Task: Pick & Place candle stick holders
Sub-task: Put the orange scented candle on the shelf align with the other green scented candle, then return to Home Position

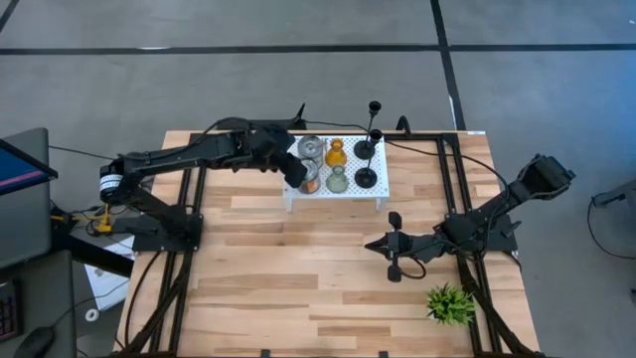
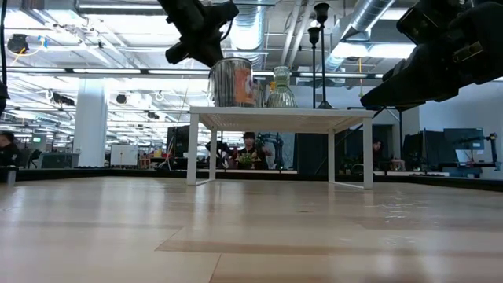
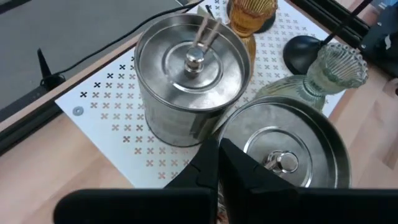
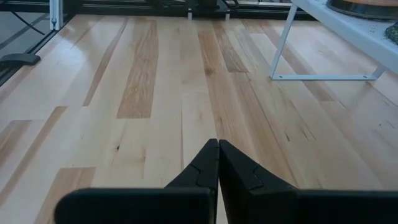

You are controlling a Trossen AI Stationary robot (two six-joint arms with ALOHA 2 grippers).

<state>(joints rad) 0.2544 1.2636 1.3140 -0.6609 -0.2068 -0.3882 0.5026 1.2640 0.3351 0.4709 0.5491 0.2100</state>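
Silvery jar holder (image 1: 309,177) half hidden under left end effector (image 1: 296,175).

White stand (image 1: 343,196), top (image 3: 118,106) patterned with rows of small dark cross-shaped holes; on it two silvery metal jars (image 3: 189,62) (image 3: 286,155), one with an orange patch on its side (image 2: 242,82), one amber ribbed glass holder (image 1: 336,154), one pale grey-green ribbed glass holder (image 3: 329,71), and two black thin-stemmed holders (image 1: 367,177) (image 1: 364,149) with round black bases. Table (image 1: 298,278) of light wood planks in mixed pale and honey tones, edged by a black frame; green spiky plant (image 1: 450,304). Both arms black, left arm (image 1: 179,154) with a white band near its elbow, fingers (image 4: 214,168) matte black.
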